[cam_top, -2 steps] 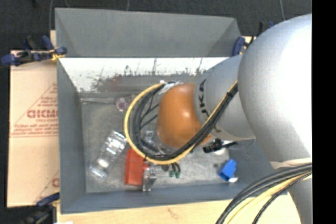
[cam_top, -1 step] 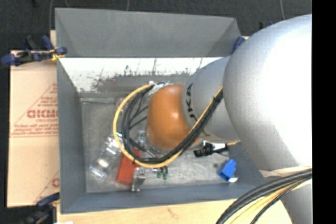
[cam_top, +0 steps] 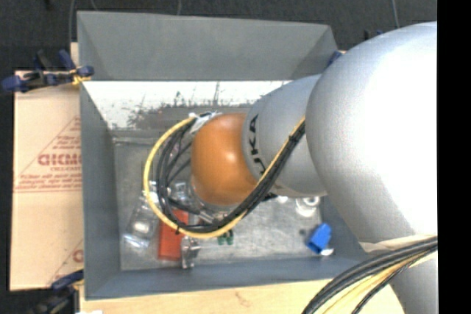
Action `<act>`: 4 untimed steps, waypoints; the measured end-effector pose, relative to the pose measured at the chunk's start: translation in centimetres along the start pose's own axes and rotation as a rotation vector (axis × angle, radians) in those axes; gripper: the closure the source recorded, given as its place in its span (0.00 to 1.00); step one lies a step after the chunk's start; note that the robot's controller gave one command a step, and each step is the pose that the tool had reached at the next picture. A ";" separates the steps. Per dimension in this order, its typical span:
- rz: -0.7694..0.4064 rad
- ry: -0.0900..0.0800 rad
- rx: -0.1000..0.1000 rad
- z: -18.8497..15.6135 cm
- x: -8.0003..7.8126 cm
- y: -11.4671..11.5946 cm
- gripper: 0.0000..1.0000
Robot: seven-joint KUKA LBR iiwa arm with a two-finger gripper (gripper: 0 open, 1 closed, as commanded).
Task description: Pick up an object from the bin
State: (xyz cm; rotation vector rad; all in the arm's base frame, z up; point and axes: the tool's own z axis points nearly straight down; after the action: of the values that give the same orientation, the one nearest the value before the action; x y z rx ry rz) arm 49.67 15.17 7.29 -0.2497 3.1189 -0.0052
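Note:
My gripper (cam_top: 190,254) reaches down into the bin's front left part, mostly hidden under the arm's orange cover and cables. Right beside it on the left lies a flat red block (cam_top: 168,243), touching or nearly touching the gripper's tip. A clear, shiny plastic piece (cam_top: 135,229) lies further left near the bin's front left corner. A small green thing (cam_top: 225,237) peeks out just right of the gripper, partly under the cables.
A blue block (cam_top: 319,238) lies at the front right of the bin, with a small white piece (cam_top: 305,207) behind it. The big arm covers the bin's middle and right side.

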 end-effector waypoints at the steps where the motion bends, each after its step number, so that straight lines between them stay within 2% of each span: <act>1: 0.067 0.003 0.000 0.0 -0.5 2.5 0.00; 2: -0.122 0.007 0.008 0.0 -1.7 3.3 0.00; 3: -0.121 0.006 0.007 0.0 -1.8 3.3 1.00; 4: -0.619 0.000 -0.007 -9.7 -2.8 5.8 1.00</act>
State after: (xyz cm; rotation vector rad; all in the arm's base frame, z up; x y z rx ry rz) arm 51.42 21.35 16.97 -1.1888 2.8970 -0.0005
